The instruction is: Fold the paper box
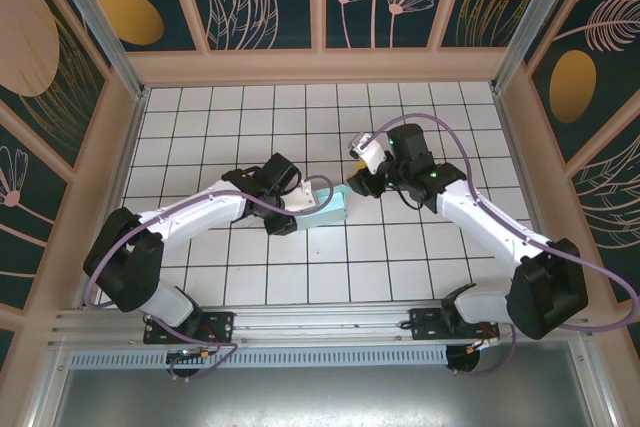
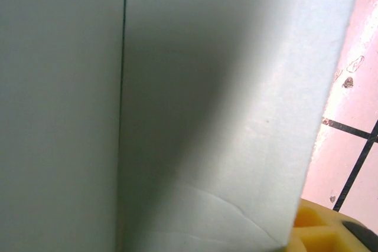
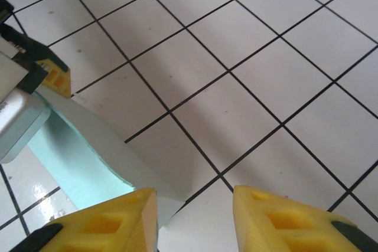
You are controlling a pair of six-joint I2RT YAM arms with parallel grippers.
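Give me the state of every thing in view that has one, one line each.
paper box: partly folded, one end gripped.
left gripper: shut on the paper box.
right gripper: open, holding nothing, close to the box's free end.

Pale mint paper box [image 1: 328, 209], thin card, mid-table on white tiles [image 1: 400, 267]

Bright, even overhead light: the white floor [image 3: 248, 87] ahead of the right fingers [image 3: 112, 222] is sharp, with wet glare left of them. Against the left finger [image 2: 313, 231] the paper box [image 2: 177, 116] is blurred and half in grey shadow, the floor beyond blown out pink.
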